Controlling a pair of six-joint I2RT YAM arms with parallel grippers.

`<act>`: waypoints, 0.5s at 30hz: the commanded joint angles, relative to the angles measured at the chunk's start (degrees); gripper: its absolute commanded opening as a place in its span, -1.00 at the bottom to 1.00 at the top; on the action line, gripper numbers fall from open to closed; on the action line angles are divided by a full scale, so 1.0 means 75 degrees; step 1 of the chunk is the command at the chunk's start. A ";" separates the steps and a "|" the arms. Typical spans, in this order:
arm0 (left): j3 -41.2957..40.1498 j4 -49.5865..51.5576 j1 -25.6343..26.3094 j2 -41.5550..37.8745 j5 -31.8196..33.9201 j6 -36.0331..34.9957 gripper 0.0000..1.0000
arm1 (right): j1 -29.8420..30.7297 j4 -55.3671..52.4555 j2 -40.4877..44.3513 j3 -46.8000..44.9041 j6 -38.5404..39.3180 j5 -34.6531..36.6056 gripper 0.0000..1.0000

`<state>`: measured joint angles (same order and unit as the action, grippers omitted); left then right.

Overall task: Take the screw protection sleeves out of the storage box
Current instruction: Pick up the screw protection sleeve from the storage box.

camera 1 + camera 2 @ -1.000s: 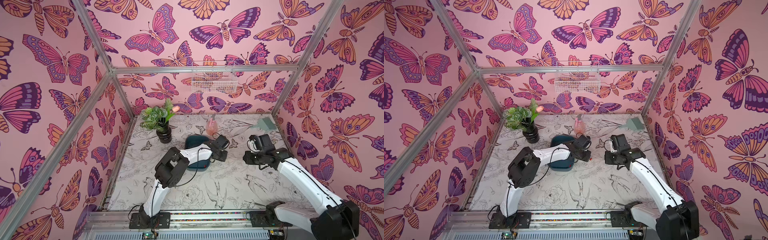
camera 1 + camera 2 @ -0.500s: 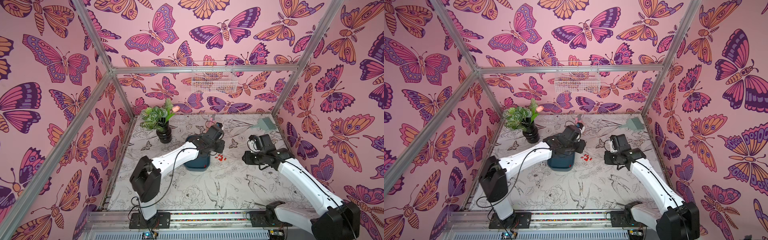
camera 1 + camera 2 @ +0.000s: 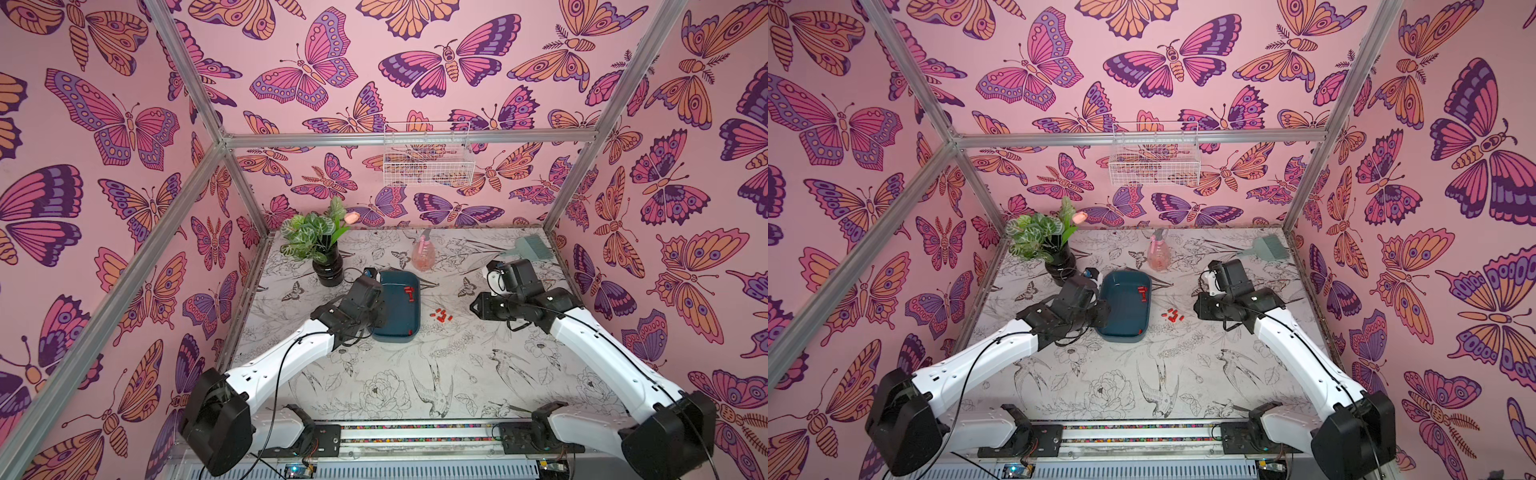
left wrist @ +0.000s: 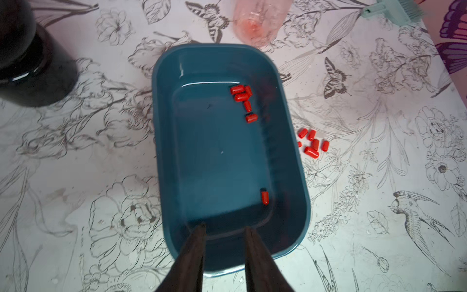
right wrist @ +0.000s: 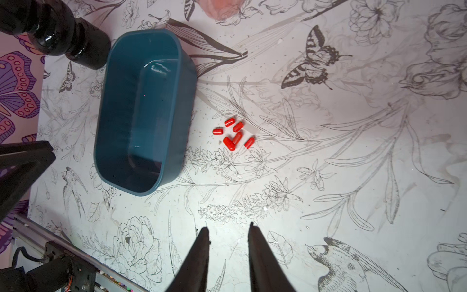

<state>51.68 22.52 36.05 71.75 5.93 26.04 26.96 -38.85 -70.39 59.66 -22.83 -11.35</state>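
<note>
Pinching one cap from the screw protection sleeves [image 4: 242, 97] bunched against the storage box [image 4: 161, 141] wall is judged risky: such tiny round caps may be rolled aside or squeezed out, and the wall may be struck by a finger. The left gripper [image 4: 225, 228] is seen part-open and empty above one short end of the box; a lone sleeve [image 4: 264, 197] lies nearest its fingertips, the bunch toward the opposite end. The right gripper [image 5: 228, 227], likewise part-open and empty, is seen apart from the box, with further sleeves [image 5: 233, 134] lying just outside it.
</note>
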 commanded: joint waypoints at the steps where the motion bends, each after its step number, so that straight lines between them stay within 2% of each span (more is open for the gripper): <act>1: -0.0320 -0.0073 -0.0365 -0.0462 -0.0217 0.0213 -0.37 | 0.0393 0.0141 -0.0366 0.0486 -0.0275 0.0220 -0.38; 4: -0.0771 -0.0209 -0.0924 -0.0858 -0.0534 0.0300 -0.37 | 0.0793 0.0102 -0.0872 0.0922 -0.0319 0.0427 -0.37; 7: -0.1412 -0.0644 -0.1423 -0.1264 -0.1066 0.0597 -0.39 | 0.1358 -0.0321 -0.1587 0.1716 -0.0132 0.1190 -0.38; 15: -0.2209 -0.1246 -0.1584 -0.1517 -0.1504 0.1033 -0.40 | 0.2041 -0.1179 -0.3520 0.3895 0.0258 0.1767 -0.39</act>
<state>36.18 16.27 24.58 60.86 -2.74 31.92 41.52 -43.18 -94.06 85.25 -22.57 -1.41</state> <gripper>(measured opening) 0.300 0.307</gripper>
